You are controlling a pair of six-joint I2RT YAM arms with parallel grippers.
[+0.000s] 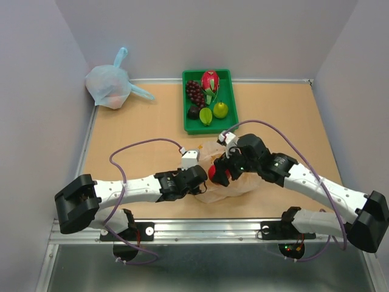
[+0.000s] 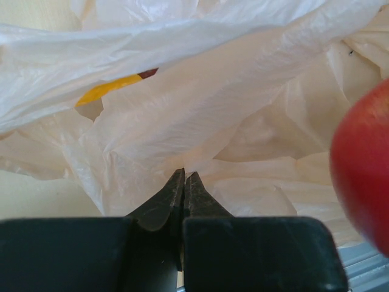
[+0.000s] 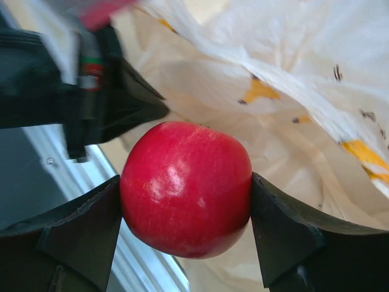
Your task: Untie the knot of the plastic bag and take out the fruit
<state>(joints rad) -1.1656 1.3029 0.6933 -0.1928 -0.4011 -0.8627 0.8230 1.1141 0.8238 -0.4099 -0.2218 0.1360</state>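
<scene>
The peach-orange plastic bag (image 1: 238,182) lies crumpled and open at the table's near middle. My left gripper (image 1: 202,180) is shut on a fold of its near-left edge; in the left wrist view the fingertips (image 2: 184,177) press together into the plastic bag (image 2: 200,109). My right gripper (image 1: 219,174) is shut on the red apple (image 1: 212,173), just above the bag's mouth. In the right wrist view the apple (image 3: 185,188) sits between both fingers, with the bag (image 3: 292,109) behind. The apple also shows in the left wrist view (image 2: 364,164). Dragon fruit (image 1: 210,80), grapes (image 1: 194,92) and green pieces (image 1: 213,112) lie in the green tray (image 1: 228,91).
A pale blue knotted bag (image 1: 109,85) sits in the far left corner by the wall. The green tray stands at the far middle. A metal rail (image 1: 206,228) runs along the table's near edge. My left gripper body (image 3: 91,91) is close beside the apple.
</scene>
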